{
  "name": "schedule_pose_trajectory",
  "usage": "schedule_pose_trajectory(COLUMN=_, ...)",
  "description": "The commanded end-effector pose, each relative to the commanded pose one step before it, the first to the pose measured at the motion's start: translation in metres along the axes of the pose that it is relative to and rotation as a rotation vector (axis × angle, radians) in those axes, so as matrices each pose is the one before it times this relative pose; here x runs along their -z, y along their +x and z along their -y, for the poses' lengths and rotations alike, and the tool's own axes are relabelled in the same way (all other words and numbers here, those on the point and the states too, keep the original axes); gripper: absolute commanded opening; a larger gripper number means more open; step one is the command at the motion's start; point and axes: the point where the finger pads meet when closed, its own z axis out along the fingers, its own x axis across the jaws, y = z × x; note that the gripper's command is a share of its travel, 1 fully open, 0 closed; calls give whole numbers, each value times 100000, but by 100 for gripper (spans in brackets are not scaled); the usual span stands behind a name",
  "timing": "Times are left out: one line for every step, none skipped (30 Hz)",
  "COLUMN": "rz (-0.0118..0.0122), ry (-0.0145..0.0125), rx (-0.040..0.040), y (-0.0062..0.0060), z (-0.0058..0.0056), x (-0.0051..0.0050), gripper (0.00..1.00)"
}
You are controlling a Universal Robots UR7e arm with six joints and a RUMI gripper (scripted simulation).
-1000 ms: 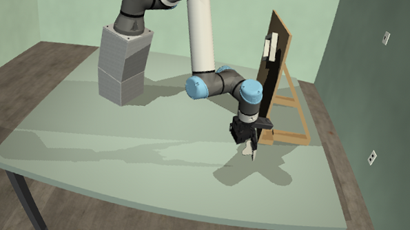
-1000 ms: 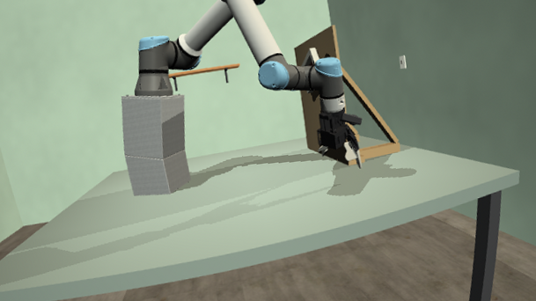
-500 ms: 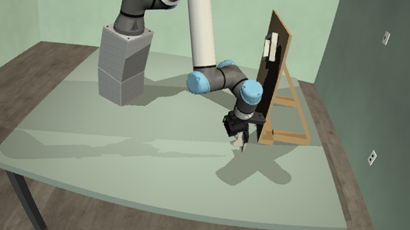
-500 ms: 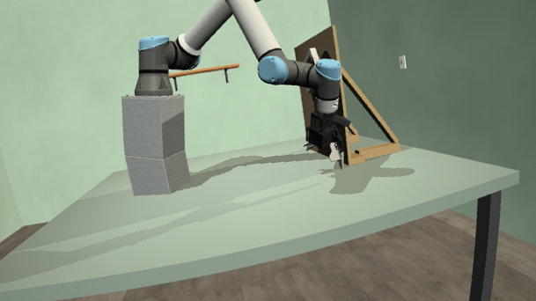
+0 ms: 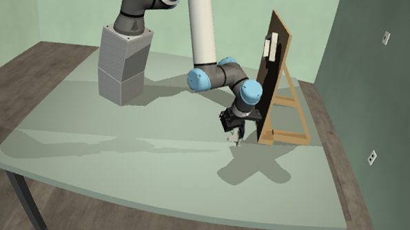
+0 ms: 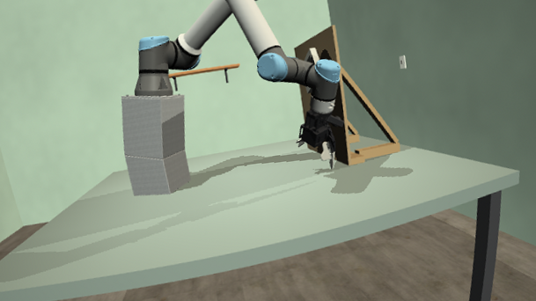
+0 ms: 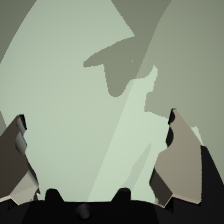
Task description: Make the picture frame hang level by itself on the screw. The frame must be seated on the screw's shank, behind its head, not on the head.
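Claw: x1, released, nothing held; tips down nr table, prob. clearing the board.
Frame: x1, above claw, on upright board, prob. hung there; screw/seating n/v, can't confirm.

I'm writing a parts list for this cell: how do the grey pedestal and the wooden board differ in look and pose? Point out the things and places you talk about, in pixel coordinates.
The pedestal (image 5: 111,58) (image 6: 141,129) is grey and blocky; the board (image 5: 285,60) (image 6: 340,73) is brown and thin.
The pedestal carries the arm's base on its top, while the board stands upright with slanted wooden braces behind it.
Both stand on the green table (image 5: 169,189) (image 6: 235,229).
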Motion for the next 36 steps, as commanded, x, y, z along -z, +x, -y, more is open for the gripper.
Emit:
schedule_pose_trajectory(rz=98, ry=-22, rx=44, y=-53, z=20, x=69, gripper=100)
schedule_pose_trajectory(rz=0, ry=0, rx=0, y=0, z=0, x=0, gripper=100)
schedule_pose_trajectory(rz=0, ry=0, rx=0, y=0, z=0, x=0, gripper=100)
schedule_pose_trajectory(rz=0, ry=0, rx=0, y=0, z=0, x=0, gripper=100)
schedule_pose_trajectory(rz=0, ry=0, rx=0, y=0, z=0, x=0, gripper=100)
schedule_pose_trajectory(rz=0, ry=0, rx=0, y=0, z=0, x=0, gripper=100)
schedule_pose_trajectory(rz=0, ry=0, rx=0, y=0, z=0, x=0, gripper=100)
schedule_pose_trajectory(rz=41, ry=-11, rx=-6, y=-14, z=-5, x=-2, gripper=100)
schedule_pose_trajectory(rz=249, ry=-66, rx=-38, y=-85, z=-28, x=-14, gripper=100)
schedule_pose_trajectory(rz=566, ry=-149, rx=-87, y=-194, z=-64, x=-32, gripper=100)
schedule_pose_trajectory(rz=905, ry=-237, rx=-138, y=-311, z=-102, x=-50, gripper=100)
schedule_pose_trajectory(rz=1198, ry=-310, rx=-182, y=-412, z=-135, x=-67, gripper=100)
schedule_pose_trajectory(rz=1394, ry=-356, rx=-210, y=-481, z=-156, x=-78, gripper=100)
schedule_pose_trajectory(rz=1464, ry=-369, rx=-219, y=-506, z=-162, x=-83, gripper=100)
schedule_pose_trajectory(rz=1397, ry=-347, rx=-208, y=-484, z=-153, x=-80, gripper=100)
schedule_pose_trajectory(rz=1203, ry=-295, rx=-178, y=-418, z=-131, x=-70, gripper=100)
schedule_pose_trajectory(rz=911, ry=-221, rx=-134, y=-317, z=-99, x=-54, gripper=100)
schedule_pose_trajectory(rz=0, ry=0, rx=0, y=0, z=0, x=0, gripper=100)
schedule_pose_trajectory(rz=0, ry=0, rx=0, y=0, z=0, x=0, gripper=100)
schedule_pose_trajectory(rz=570, ry=-137, rx=-83, y=-198, z=-62, x=-35, gripper=100)
schedule_pose_trajectory(rz=251, ry=-60, rx=-37, y=-87, z=-27, x=-15, gripper=100)
schedule_pose_trajectory(rz=41, ry=-10, rx=-6, y=-14, z=-4, x=-3, gripper=100)
schedule_pose_trajectory(rz=0, ry=0, rx=0, y=0, z=0, x=0, gripper=100)
schedule_pose_trajectory(rz=0, ry=0, rx=0, y=0, z=0, x=0, gripper=100)
schedule_pose_trajectory(rz=0, ry=0, rx=0, y=0, z=0, x=0, gripper=100)
schedule_pose_trajectory(rz=0, ry=0, rx=0, y=0, z=0, x=0, gripper=100)
schedule_pose_trajectory(rz=0, ry=0, rx=0, y=0, z=0, x=0, gripper=100)
schedule_pose_trajectory(rz=0, ry=0, rx=0, y=0, z=0, x=0, gripper=100)
schedule_pose_trajectory(rz=0, ry=0, rx=0, y=0, z=0, x=0, gripper=100)
schedule_pose_trajectory(rz=1, ry=0, rx=0, y=0, z=0, x=0, gripper=100)
schedule_pose_trajectory(rz=2, ry=0, rx=0, y=-1, z=0, x=0, gripper=100)
schedule_pose_trajectory(rz=3, ry=-1, rx=0, y=-1, z=0, x=-1, gripper=100)
schedule_pose_trajectory(rz=5, ry=-1, rx=-1, y=-2, z=0, x=-1, gripper=100)
schedule_pose_trajectory(rz=8, ry=-2, rx=-1, y=-3, z=-1, x=-2, gripper=100)
schedule_pose_trajectory(rz=0, ry=0, rx=0, y=0, z=0, x=0, gripper=100)
schedule_pose_trajectory(rz=0, ry=0, rx=0, y=0, z=0, x=0, gripper=100)
